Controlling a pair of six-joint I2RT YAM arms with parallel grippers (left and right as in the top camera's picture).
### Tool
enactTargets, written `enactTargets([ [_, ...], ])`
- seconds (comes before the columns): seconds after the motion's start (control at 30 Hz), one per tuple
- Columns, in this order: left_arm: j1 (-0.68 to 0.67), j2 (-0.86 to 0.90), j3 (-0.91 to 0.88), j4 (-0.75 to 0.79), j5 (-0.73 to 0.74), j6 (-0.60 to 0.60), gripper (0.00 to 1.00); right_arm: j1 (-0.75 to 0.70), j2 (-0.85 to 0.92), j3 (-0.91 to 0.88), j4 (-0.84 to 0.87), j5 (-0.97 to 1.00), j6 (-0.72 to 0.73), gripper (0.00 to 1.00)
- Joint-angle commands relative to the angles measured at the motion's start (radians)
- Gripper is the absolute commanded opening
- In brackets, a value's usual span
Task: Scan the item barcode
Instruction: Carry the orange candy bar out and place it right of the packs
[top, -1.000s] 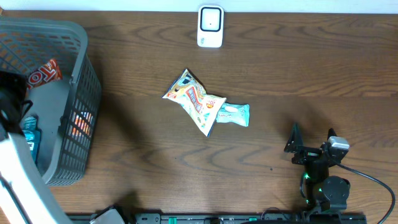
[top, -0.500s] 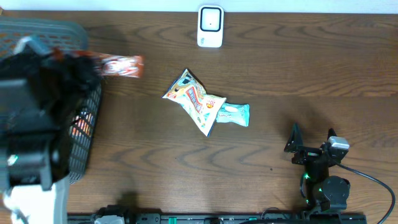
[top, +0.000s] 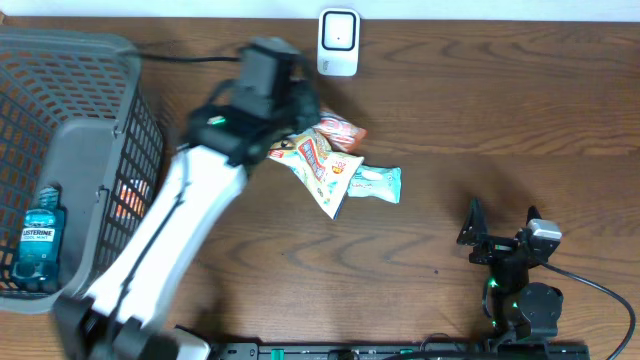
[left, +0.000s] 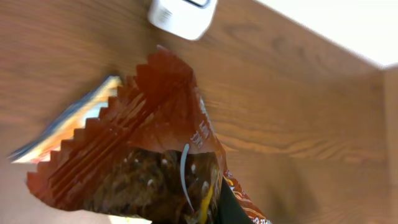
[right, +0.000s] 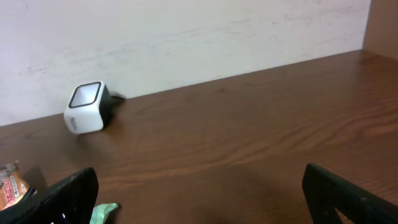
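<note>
Over the dark wooden counter, the left claw, closed on a red-orange crinkled snack packet, has swung out of the grey plastic basket to near the white box scanner. Scanning seems close. The right claw rests open.

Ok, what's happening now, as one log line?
left pincer: shut on red snack packet | position: near scanner | right pincer: open, empty

1. Evenly and fairly brightly lit from above, with soft, faint shadows on the dark brown wooden desk.
2. Motion-smeared overhead along the white-and-black left arm.
3. Blurred and too close for focus on the crinkled red-orange snack packet, left wrist view.
</note>
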Motion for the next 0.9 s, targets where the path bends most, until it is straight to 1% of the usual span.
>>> enactTargets([
  [0.0,-0.08,0.129,-0.011,0.093,-0.009,0.024,0.07,-0.004,-0.006,-0.002,-0.002,0.009,-0.014,0.99],
  [0.23,-0.217,0.356,-0.011,0.311,-0.01,0.025,0.07,-0.004,-0.006,-0.002,-0.002,0.009,-0.014,0.99],
  [0.33,-0.253,0.432,-0.011,0.391,-0.01,0.024,0.07,-0.004,-0.006,-0.002,-0.002,0.009,-0.014,0.99],
  [0.47,-0.284,0.507,-0.011,0.441,-0.01,0.018,0.07,-0.004,-0.006,-0.002,-0.002,0.009,-0.014,0.99],
  [0.6,-0.291,0.537,-0.011,0.436,-0.01,-0.001,0.07,-0.004,-0.006,-0.002,-0.002,0.009,-0.014,0.99],
  [0.63,-0.291,0.537,-0.011,0.432,-0.01,-0.003,0.09,-0.004,-0.006,-0.002,-0.002,0.009,-0.014,0.99],
  [0.77,-0.285,0.515,-0.002,0.432,-0.01,-0.002,0.42,-0.004,-0.006,-0.002,-0.002,0.009,-0.014,0.99],
  [0.8,-0.283,0.504,0.004,0.429,-0.01,-0.002,0.49,-0.004,-0.006,-0.002,-0.002,0.009,-0.014,0.99],
  [0.83,-0.277,0.479,0.018,0.413,-0.01,-0.002,0.64,-0.004,-0.006,-0.002,-0.002,0.009,-0.014,0.99],
  [0.87,-0.272,0.46,0.026,0.401,-0.01,-0.002,0.71,-0.004,-0.006,-0.002,-0.002,0.009,-0.014,0.99],
])
